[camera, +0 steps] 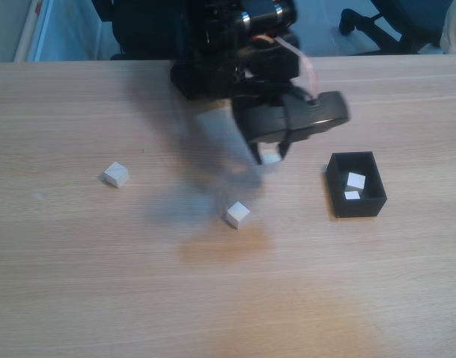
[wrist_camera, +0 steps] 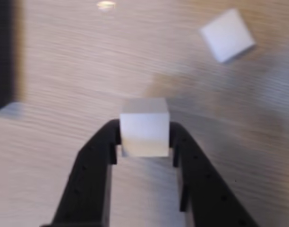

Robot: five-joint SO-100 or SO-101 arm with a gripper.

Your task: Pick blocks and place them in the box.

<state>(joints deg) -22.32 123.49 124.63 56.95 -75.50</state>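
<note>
My gripper (wrist_camera: 144, 142) is shut on a pale cube block (wrist_camera: 144, 126), held clear above the wooden table; in the fixed view the same block (camera: 270, 156) shows at the gripper (camera: 270, 158) tips, left of the box. The black open box (camera: 356, 200) sits at the right with two blocks (camera: 355, 180) inside. One loose block (camera: 238, 214) lies on the table below the gripper and shows at the upper right of the wrist view (wrist_camera: 227, 34). Another block (camera: 116, 174) lies far to the left. The arm is motion-blurred.
The box's dark wall (wrist_camera: 3, 52) edges the wrist view's left side. Black chair legs (camera: 377, 26) stand beyond the table's far edge. Bare wood table (camera: 213, 298) stretches across the front.
</note>
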